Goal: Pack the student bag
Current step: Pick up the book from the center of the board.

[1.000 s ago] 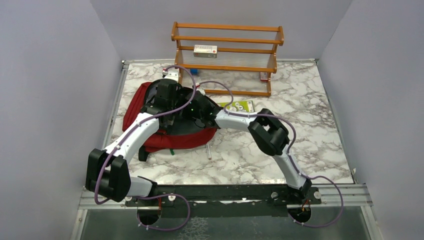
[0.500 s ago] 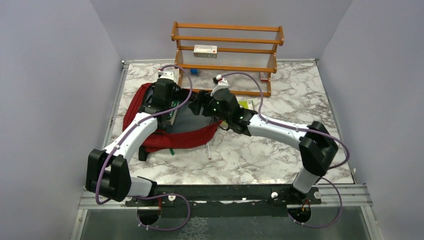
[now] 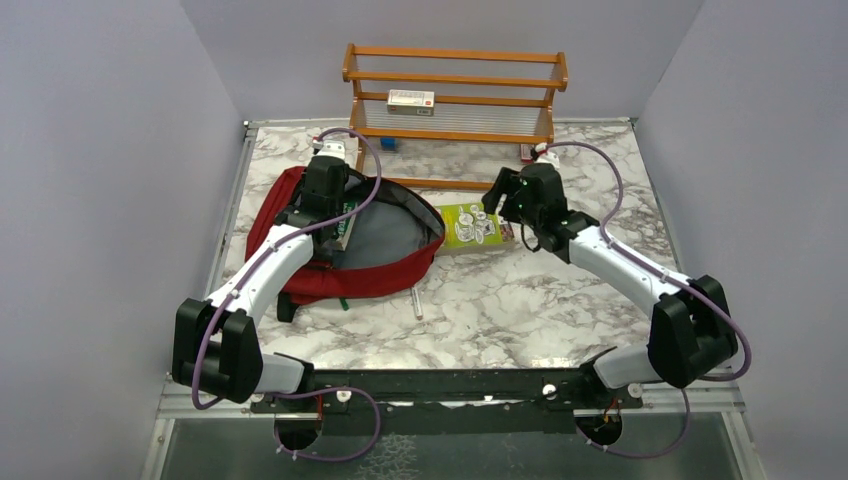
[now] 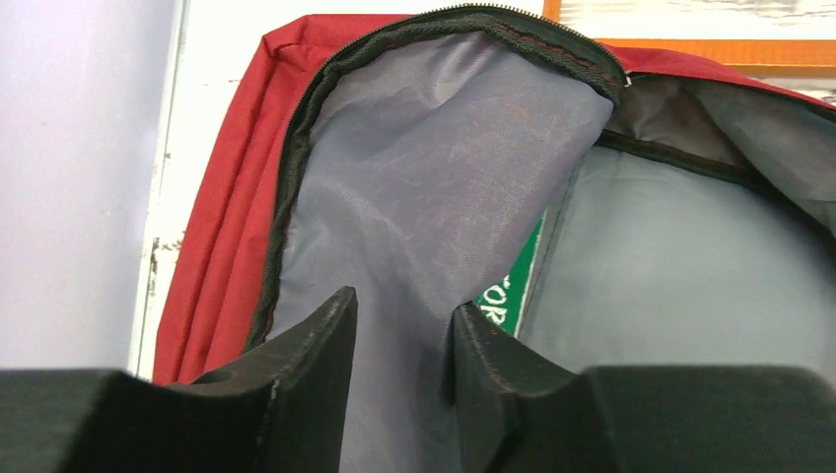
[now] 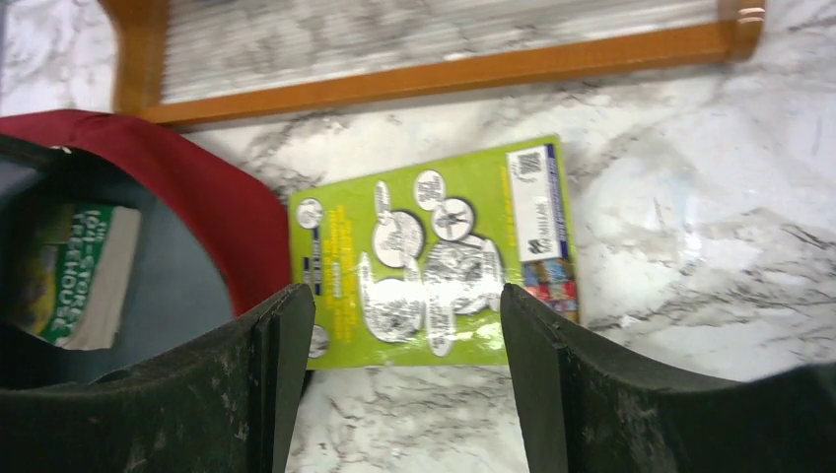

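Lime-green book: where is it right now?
The lime-green book lies flat on the marble table in the top view, immediately right of the red backpack and its open mouth, and in front of the wooden rack.

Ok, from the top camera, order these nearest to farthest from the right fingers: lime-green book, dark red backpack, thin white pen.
1. The lime-green book, just beside the right fingers.
2. The dark red fabric backpack, farther left.
3. The thin white pen, lower left, farthest.
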`<state>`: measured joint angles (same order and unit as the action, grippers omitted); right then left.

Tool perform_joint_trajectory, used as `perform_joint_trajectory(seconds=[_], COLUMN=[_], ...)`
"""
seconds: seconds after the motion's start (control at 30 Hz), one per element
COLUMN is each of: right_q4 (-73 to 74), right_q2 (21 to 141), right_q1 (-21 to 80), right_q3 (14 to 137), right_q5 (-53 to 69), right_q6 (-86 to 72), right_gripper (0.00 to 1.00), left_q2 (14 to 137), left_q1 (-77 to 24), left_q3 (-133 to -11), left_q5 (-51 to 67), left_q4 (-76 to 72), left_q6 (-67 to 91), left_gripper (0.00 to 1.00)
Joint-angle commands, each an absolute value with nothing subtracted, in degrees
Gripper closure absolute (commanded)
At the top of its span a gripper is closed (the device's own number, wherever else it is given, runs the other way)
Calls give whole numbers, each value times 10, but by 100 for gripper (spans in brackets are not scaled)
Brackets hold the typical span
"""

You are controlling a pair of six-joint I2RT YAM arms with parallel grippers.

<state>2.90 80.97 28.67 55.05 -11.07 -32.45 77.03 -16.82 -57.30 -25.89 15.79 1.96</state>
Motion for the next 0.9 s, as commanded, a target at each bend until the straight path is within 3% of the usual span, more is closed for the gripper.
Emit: perform_joint_trajectory(seconds=[0.0,0.17,0.63,0.87], right_q4=[76,84,81,73], right_q2=[804,832,919,940], right_q1=[246,219,166,160], right_q3=[535,535,519,505], right_q5=[-73,-50,44,40], right_q6=[-295,-282,-286,-299], right_gripper=[26,26,36,52], left_q2=[751,744,729,732], left_q1=[-163,-165,-213,-237], left_q3=[-593,-624,-649,-638], left_q5=[-213,-162,-101,-80], left_q4=[137,138,134,120], left_q6=[44,61,86,83], left_gripper=[57,50,47,47])
